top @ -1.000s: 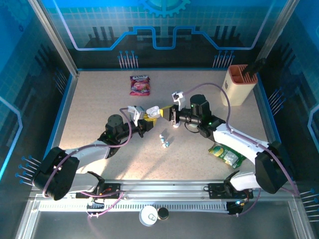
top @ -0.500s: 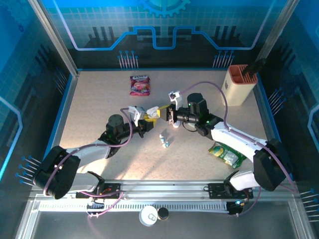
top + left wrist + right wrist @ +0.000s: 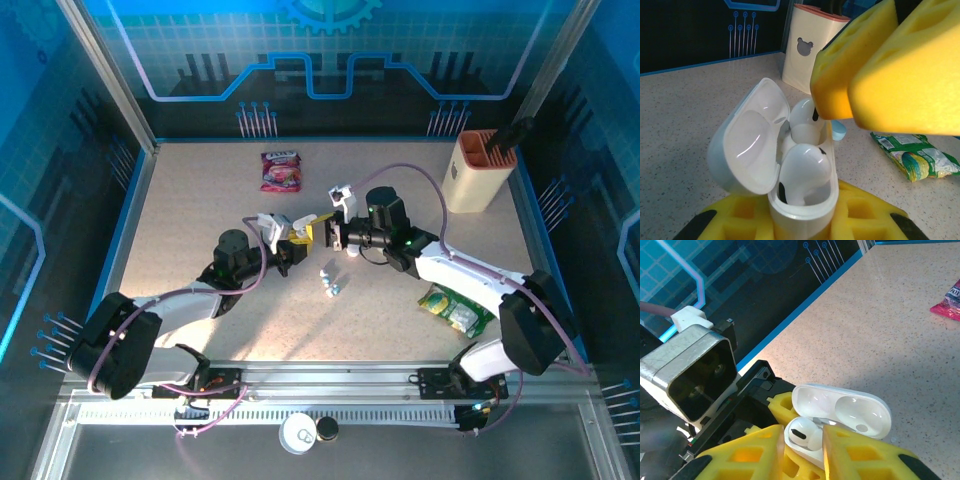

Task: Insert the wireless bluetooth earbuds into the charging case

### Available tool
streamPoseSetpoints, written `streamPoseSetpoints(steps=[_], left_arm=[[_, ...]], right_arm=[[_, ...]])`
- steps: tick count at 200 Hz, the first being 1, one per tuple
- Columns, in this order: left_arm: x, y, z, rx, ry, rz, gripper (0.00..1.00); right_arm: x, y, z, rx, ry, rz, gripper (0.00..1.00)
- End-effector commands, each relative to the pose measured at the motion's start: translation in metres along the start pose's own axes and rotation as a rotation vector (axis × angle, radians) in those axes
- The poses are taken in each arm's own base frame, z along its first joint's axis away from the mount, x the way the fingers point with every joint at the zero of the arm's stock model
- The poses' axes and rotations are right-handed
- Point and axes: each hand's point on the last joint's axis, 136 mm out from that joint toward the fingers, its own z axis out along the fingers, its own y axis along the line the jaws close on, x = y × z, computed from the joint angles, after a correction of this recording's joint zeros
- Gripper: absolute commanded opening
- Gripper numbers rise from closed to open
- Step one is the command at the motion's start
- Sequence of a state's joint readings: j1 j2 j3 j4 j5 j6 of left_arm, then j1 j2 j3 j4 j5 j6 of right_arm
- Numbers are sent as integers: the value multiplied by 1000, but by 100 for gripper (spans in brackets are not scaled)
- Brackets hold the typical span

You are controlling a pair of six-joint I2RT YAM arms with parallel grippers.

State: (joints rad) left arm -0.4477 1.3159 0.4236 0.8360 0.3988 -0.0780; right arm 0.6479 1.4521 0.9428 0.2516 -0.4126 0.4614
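Two earbuds [image 3: 804, 167] in case [image 3: 800, 212], right fingers [image 3: 900, 75] overhead.

You have one charging case [image 3: 801, 212], lid open, with two earbuds [image 3: 805, 170] seated in it. A few small white and blue bits lie mid-table. There's one pink snack packet [image 3: 281, 170] at the far side, one green packet [image 3: 452, 308] near right, and one beige holder [image 3: 478, 172] far right.

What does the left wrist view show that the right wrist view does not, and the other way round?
Left wrist: two earbuds in the case, a beige holder and a green packet. Right wrist: a pink packet and the left arm's camera. Both: the open case with an earbud in it.
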Motion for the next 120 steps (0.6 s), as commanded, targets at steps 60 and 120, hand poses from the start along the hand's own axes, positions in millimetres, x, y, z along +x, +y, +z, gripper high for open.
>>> streamPoseSetpoints(steps=[60, 120], left_arm=[[-8, -5, 2, 18, -24, 240, 9], [-11, -4, 2, 7, 9, 324, 8]], right_arm=[[-34, 16, -17, 33, -67, -96, 48], [-29, -23, -4, 255, 91, -41, 40]])
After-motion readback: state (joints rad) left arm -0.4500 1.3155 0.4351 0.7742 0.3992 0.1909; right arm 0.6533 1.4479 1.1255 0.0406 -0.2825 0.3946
